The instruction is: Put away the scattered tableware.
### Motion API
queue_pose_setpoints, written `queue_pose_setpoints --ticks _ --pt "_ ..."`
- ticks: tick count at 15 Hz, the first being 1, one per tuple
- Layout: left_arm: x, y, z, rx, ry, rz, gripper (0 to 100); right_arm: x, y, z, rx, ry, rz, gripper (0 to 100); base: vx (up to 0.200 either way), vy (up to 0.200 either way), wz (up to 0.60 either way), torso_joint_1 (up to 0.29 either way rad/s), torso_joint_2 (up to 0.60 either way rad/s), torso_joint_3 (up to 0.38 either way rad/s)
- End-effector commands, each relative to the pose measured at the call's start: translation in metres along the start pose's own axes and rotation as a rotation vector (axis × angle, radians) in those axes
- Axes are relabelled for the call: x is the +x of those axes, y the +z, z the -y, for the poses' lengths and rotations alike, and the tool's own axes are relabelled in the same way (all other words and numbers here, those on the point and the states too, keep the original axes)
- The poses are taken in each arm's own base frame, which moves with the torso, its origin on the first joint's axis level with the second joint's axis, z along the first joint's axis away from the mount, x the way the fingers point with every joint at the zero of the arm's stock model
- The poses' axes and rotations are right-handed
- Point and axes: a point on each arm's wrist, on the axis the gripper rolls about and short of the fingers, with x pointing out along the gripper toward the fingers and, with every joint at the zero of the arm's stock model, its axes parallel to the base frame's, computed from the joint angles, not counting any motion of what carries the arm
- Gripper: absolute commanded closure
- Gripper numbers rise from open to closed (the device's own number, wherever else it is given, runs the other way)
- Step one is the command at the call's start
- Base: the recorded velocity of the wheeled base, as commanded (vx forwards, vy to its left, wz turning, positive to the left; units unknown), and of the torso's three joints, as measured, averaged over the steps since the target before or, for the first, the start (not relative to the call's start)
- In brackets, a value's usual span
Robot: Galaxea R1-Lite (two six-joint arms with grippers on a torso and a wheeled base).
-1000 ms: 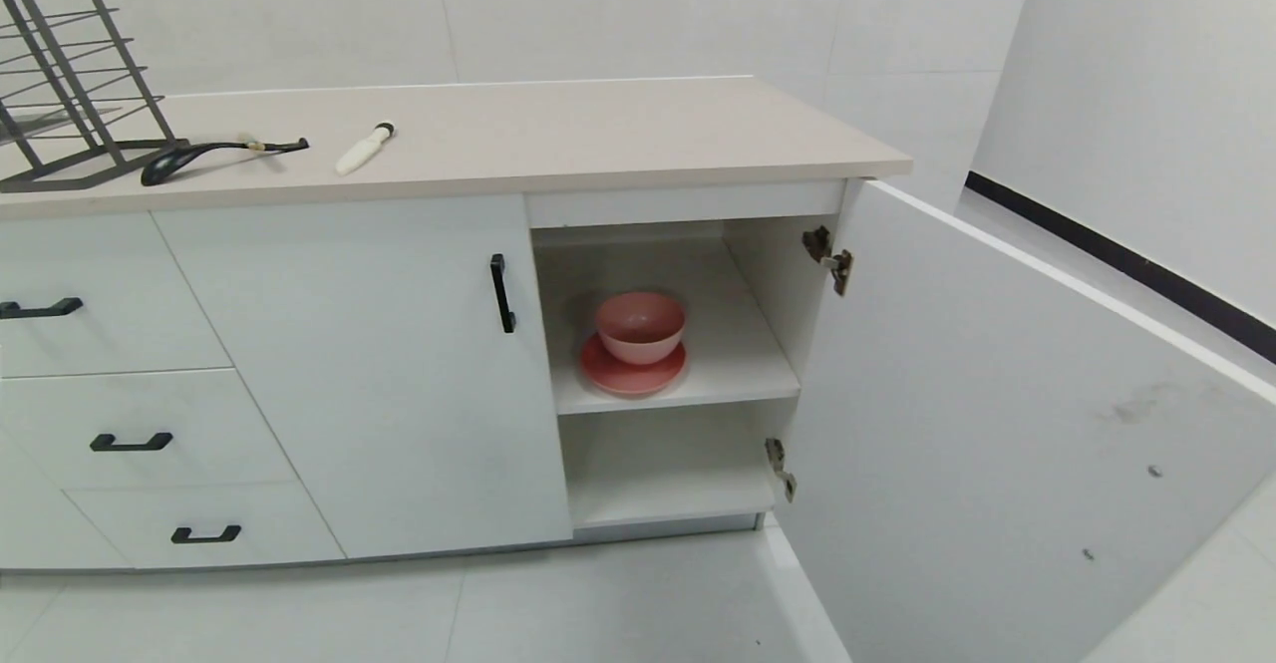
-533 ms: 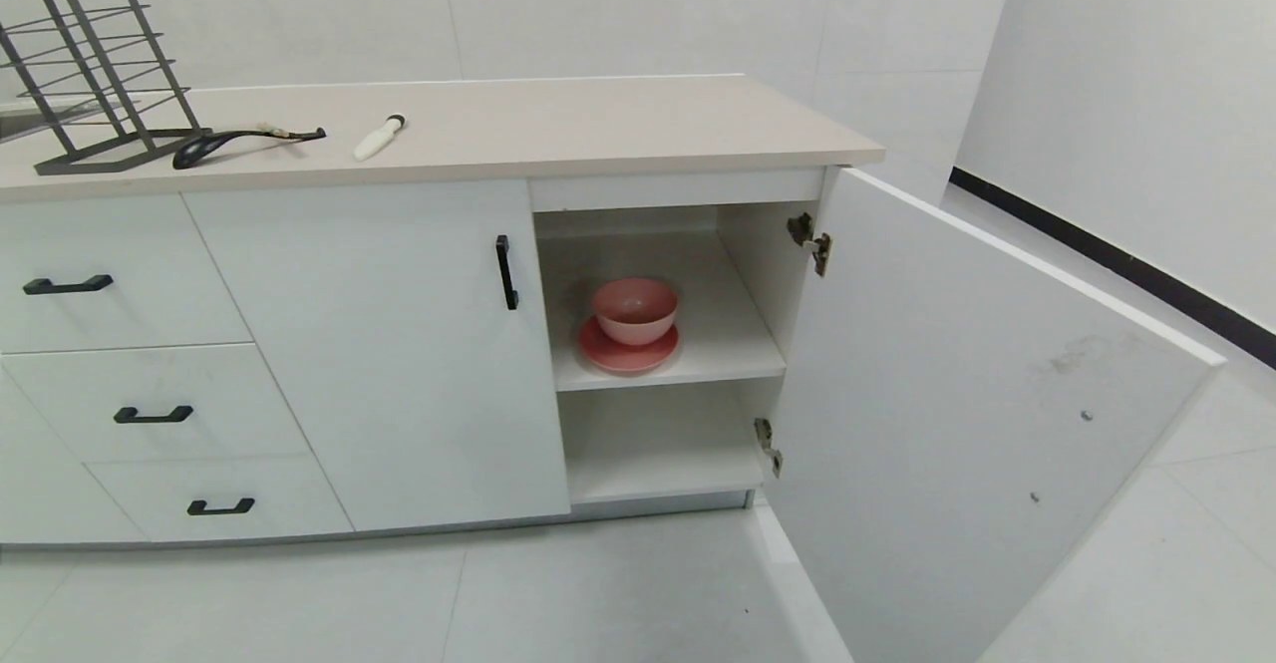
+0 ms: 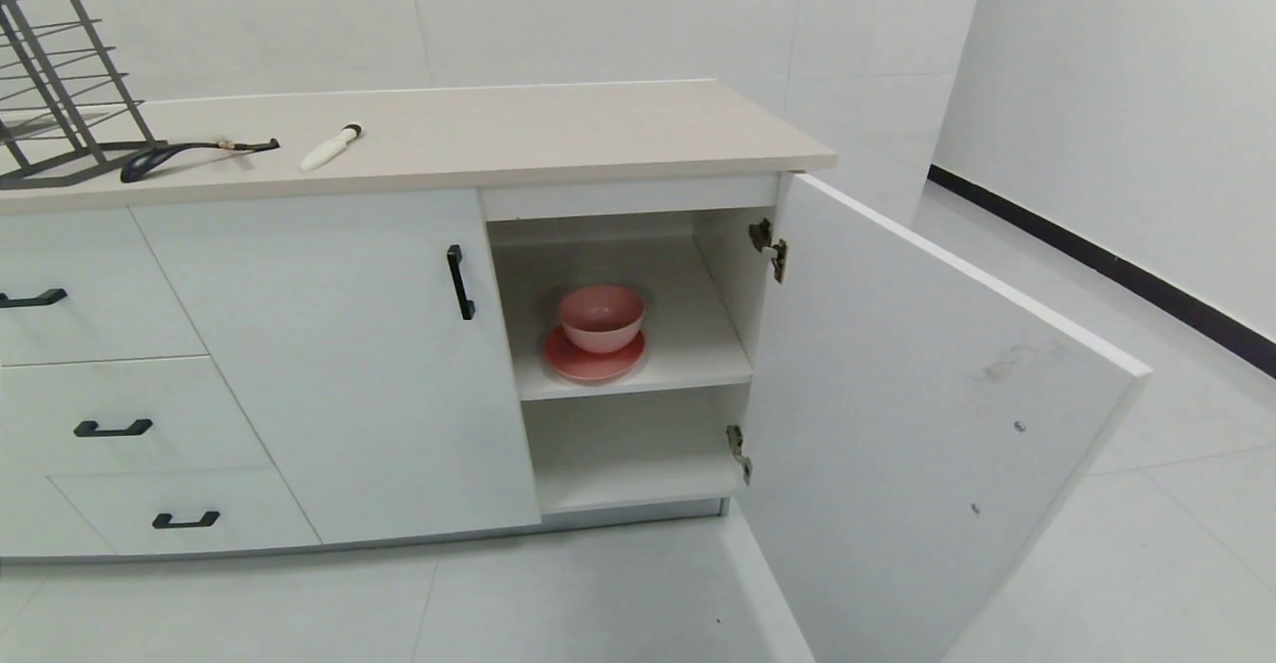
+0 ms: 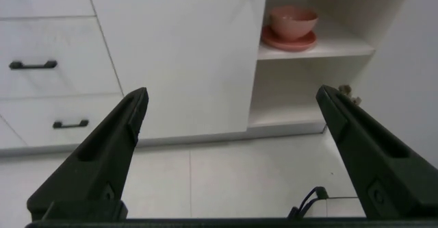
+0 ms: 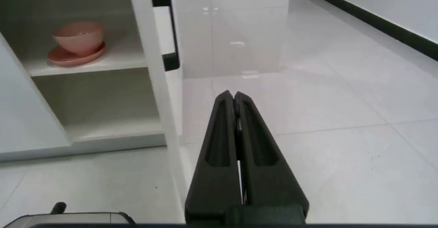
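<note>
A pink bowl (image 3: 600, 316) sits on a red plate (image 3: 571, 368) on the upper shelf of the open cabinet (image 3: 688, 344). On the countertop (image 3: 548, 130) at the left lie a black spoon (image 3: 189, 153) and a white-handled utensil (image 3: 332, 147). My left gripper (image 4: 233, 94) hangs open above the floor, facing the cabinet front, with the bowl (image 4: 293, 21) and plate (image 4: 287, 43) far ahead. My right gripper (image 5: 234, 99) is shut on nothing, low beside the open door's edge; the bowl (image 5: 79, 35) and plate (image 5: 76, 54) lie beyond it.
The cabinet door (image 3: 897, 424) stands wide open to the right, its black handle (image 5: 166, 29) near my right gripper. The lower shelf (image 3: 628, 464) is bare. A dark wire rack (image 3: 60, 75) stands on the counter's left end. Drawers with black handles (image 3: 112, 429) fill the left front.
The head camera has shifted, so the whole cabinet sits further left and looks a little smaller. Bowl, plate, utensils and door keep their places.
</note>
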Motion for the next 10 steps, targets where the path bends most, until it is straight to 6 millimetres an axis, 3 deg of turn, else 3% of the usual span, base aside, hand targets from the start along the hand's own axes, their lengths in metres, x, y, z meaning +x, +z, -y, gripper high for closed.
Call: queue_pose_setpoints --ticks 1,2,5,7,8,10 --pt "0.0 0.0 0.0 -0.001 0.0 -0.002 0 -0.002 0.033 -0.001 0.0 -0.006 0.174 100 0.0 0.0 0.0 0.0 0.0 0.0" --pt "0.0 0.0 0.0 0.0 0.0 -0.002 0 0.0 0.038 -0.001 -0.001 -0.006 0.16 100 0.0 0.0 0.0 0.0 0.0 0.0" --pt "0.0 0.0 0.0 0.0 0.0 -0.002 0 0.045 0.072 -0.006 0.001 0.225 -0.121 100 0.0 0.0 0.0 0.0 0.0 0.0" --pt "0.0 0.0 0.0 0.0 0.004 -0.003 0 0.088 0.102 -0.012 -0.028 0.268 -0.178 100 -0.2 0.0 0.0 0.0 0.01 -0.005" --pt "0.0 0.0 0.0 0.0 0.004 -0.003 0 0.106 0.107 -0.014 -0.033 0.279 -0.188 100 -0.2 0.0 0.0 0.017 0.0 -0.007" --pt "0.0 0.0 0.0 0.0 0.004 -0.003 0 0.134 0.105 -0.016 -0.038 0.286 -0.221 100 -0.2 -0.2 0.0 -0.002 0.01 0.002"
